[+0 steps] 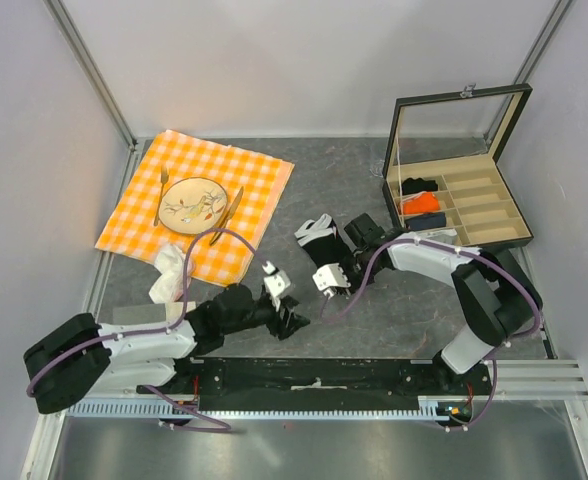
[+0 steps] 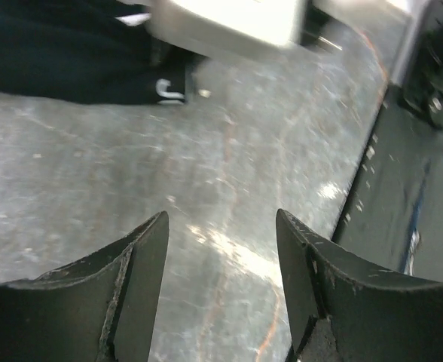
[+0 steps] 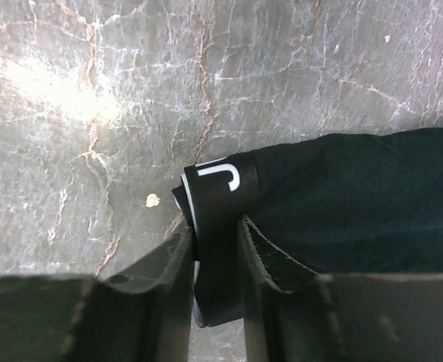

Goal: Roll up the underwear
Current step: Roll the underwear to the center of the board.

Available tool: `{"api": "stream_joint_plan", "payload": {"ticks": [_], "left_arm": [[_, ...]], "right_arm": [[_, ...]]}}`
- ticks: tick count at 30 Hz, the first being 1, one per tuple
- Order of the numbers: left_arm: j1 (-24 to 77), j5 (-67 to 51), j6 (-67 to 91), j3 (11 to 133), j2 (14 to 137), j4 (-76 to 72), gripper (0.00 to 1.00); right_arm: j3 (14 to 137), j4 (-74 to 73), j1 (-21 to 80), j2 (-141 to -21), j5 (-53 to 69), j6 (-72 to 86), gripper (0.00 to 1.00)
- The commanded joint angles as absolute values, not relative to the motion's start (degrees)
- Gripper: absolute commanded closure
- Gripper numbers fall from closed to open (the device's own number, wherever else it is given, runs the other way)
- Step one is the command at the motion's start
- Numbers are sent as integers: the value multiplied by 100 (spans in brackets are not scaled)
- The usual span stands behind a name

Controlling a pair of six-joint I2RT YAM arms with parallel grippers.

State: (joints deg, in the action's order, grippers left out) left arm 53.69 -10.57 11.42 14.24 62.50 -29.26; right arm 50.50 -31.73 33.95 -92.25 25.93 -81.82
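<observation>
The underwear (image 1: 317, 243) is black fabric with white trim, bunched on the grey table near the middle. In the right wrist view its black waistband (image 3: 220, 219), marked with a white letter, is folded between my fingers. My right gripper (image 3: 215, 253) is closing on that waistband, and it shows in the top view (image 1: 327, 270) at the garment's near edge. My left gripper (image 2: 221, 249) is open and empty, low over bare table, and lies just left of and nearer than the garment in the top view (image 1: 294, 322). The underwear shows at the upper left of the left wrist view (image 2: 56, 64).
An orange checked cloth (image 1: 249, 180) with a plate (image 1: 192, 203), fork and knife lies at the back left. A crumpled white cloth (image 1: 169, 275) lies by its near corner. An open compartment box (image 1: 474, 205) at the back right holds an orange roll (image 1: 421, 203) and a black roll (image 1: 419, 185).
</observation>
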Motion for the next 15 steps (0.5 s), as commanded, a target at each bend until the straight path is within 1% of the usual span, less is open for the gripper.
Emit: {"api": "stream_joint_plan", "payload": {"ticks": [1, 2, 4, 5, 10, 13, 15], "left_arm": [[6193, -424, 71, 853, 5959, -4561, 35], [6292, -344, 9, 800, 5976, -4596, 35], [6546, -255, -183, 712, 6029, -4666, 34], [6635, -150, -289, 695, 6116, -4745, 34], [7276, 500, -834, 852, 6424, -4886, 33], [7487, 597, -1063, 1045, 6775, -4974, 33], [7584, 676, -1177, 1195, 7030, -5106, 32]], "right_arm": [[5263, -3680, 3375, -9921, 2241, -7788, 73], [5334, -3813, 3375, -9966, 2276, -7735, 76], [5510, -4225, 3375, -10089, 2451, -7551, 89], [5554, -4402, 3375, -10125, 2548, -7524, 90], [6037, -5867, 3366, -10388, 3635, -7244, 92], [6169, -6309, 3384, -10502, 4181, -7014, 92], [6196, -6328, 3419, -10564, 4350, -6628, 92]]}}
